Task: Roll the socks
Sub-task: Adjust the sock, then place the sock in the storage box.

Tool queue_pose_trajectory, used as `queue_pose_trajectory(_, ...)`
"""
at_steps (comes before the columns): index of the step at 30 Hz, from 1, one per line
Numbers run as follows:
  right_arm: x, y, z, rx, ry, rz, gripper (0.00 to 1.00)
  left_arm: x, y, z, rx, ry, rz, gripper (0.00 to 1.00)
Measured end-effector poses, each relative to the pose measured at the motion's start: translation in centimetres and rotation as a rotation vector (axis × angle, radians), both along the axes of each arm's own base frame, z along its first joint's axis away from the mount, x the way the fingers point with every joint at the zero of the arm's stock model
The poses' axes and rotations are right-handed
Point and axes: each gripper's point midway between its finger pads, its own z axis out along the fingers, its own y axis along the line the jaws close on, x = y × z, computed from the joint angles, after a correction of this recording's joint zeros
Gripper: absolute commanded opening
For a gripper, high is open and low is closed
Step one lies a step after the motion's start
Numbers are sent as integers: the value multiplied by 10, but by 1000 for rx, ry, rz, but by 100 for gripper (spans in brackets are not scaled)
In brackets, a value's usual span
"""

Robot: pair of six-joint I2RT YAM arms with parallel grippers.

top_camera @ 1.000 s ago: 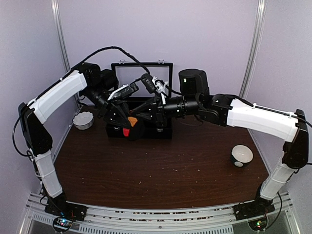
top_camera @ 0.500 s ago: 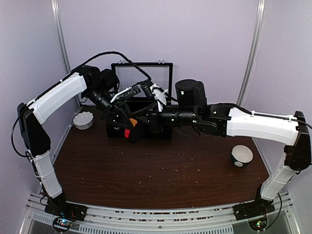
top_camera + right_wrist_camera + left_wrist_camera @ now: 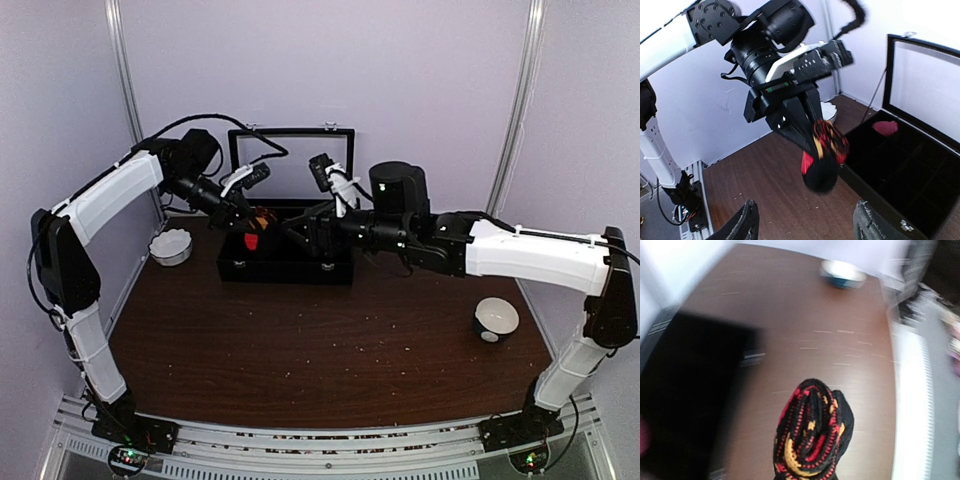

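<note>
Right wrist view: left end effector (image 3: 809, 126) pinches one black sock (image 3: 821, 162); right end effector (image 3: 807, 225) spread, empty.

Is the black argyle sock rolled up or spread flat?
Rolled up: the black argyle sock hangs as a compact bundle from the left gripper, coiled layers visible at its end.

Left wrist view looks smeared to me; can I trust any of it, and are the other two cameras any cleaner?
Left wrist: motion-blurred throughout, black box and bowl streaked; only the argyle sock reads fairly clearly. Right wrist: sock motion-blurred, left gripper fairly sharp, evenly lit. Top external: sharp, no glare, but the sock is tiny there.
</note>
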Motion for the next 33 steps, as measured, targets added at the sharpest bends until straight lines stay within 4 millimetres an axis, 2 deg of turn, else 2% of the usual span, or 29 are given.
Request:
queue_pose_trajectory(3,9,-27,2,14,-21,-76,65,68,38,1,6,-130,194,0)
queue_pose_trajectory(6,8,-47,1,21,-40,-121,64,120,66,-2,21,-233,324,0)
queue_pose_trajectory(10,3,-64,-10,11,-45,-158,63,172,72,-28,55,-302,407,0)
queue_pose_trajectory(14,0,-77,-33,-29,-27,-188,62,208,74,-73,101,-310,463,0)
queue_pose_trajectory(16,0,-83,-42,-44,-19,-202,61,218,76,-91,126,-306,486,0)
queue_pose_trajectory(18,1,-90,-46,-51,-14,-219,61,225,80,-102,146,-307,507,0)
queue_pose_trajectory(23,8,-101,-49,-47,-3,-252,60,239,86,-96,146,-364,551,0)
queue_pose_trajectory(28,15,-107,-49,-38,9,-276,59,243,90,-96,161,-372,579,0)
queue_pose_trajectory(33,17,-109,-49,-31,20,-286,59,246,97,-105,210,-336,612,0)
